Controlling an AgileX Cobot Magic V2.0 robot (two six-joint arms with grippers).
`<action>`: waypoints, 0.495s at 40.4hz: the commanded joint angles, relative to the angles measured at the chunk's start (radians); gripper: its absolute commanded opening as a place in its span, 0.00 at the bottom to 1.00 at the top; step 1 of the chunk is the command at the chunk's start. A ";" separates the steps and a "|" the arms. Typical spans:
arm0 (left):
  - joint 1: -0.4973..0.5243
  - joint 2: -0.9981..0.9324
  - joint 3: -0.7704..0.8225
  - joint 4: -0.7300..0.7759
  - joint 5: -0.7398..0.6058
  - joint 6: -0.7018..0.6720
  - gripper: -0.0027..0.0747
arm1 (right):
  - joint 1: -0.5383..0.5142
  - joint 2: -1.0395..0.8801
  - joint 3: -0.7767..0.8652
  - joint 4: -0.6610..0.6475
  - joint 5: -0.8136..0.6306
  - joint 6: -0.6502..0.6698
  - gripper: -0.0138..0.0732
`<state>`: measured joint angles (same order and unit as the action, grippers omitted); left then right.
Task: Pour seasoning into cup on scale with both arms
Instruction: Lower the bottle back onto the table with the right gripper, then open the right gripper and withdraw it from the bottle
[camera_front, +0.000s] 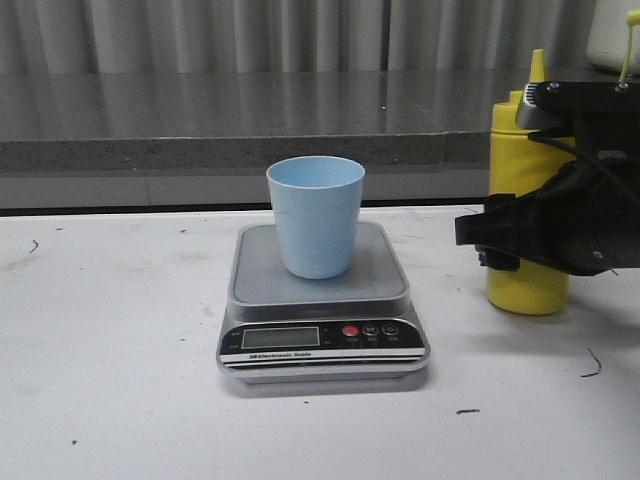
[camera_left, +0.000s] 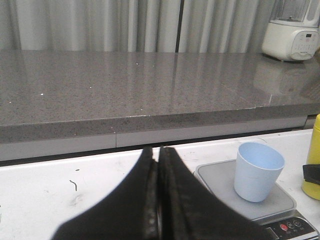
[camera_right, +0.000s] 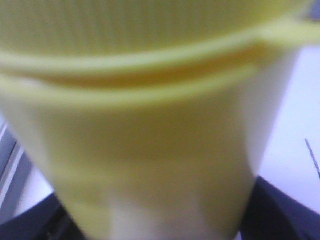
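The pale blue cup (camera_front: 314, 215) stands upright on the silver scale (camera_front: 380, 275) at the middle of the white table. To its right, the yellow seasoning bottle (camera_front: 525, 290) rests upright on the table, nozzle up. My right gripper (camera_front: 497, 243) reaches in from the right at the bottle's mid-height. In the right wrist view the bottle (camera_right: 150, 125) fills the frame and the dark fingers (camera_right: 280, 210) press on both its sides. My left gripper (camera_left: 158, 155) is shut with nothing in it, left of the cup (camera_left: 258, 171) and the scale (camera_left: 220, 175). It is outside the front view.
A grey stone counter (camera_front: 250, 115) runs behind the table, with grey curtains beyond it. A white appliance (camera_left: 292, 32) stands on the counter at the far right. Small dark scraps (camera_front: 592, 365) lie on the white table (camera_front: 110, 330).
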<state>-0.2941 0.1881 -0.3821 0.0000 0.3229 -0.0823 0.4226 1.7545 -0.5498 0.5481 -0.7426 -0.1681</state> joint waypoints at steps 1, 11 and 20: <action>0.001 0.010 -0.026 -0.008 -0.075 -0.010 0.01 | -0.004 -0.022 -0.021 -0.026 -0.098 0.002 0.43; 0.001 0.010 -0.026 -0.008 -0.075 -0.010 0.01 | -0.004 -0.018 -0.021 -0.026 -0.098 0.002 0.68; 0.001 0.010 -0.026 -0.008 -0.075 -0.010 0.01 | -0.004 -0.018 -0.021 -0.026 -0.098 0.002 0.86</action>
<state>-0.2941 0.1881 -0.3821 0.0000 0.3229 -0.0823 0.4226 1.7695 -0.5518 0.5435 -0.7672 -0.1666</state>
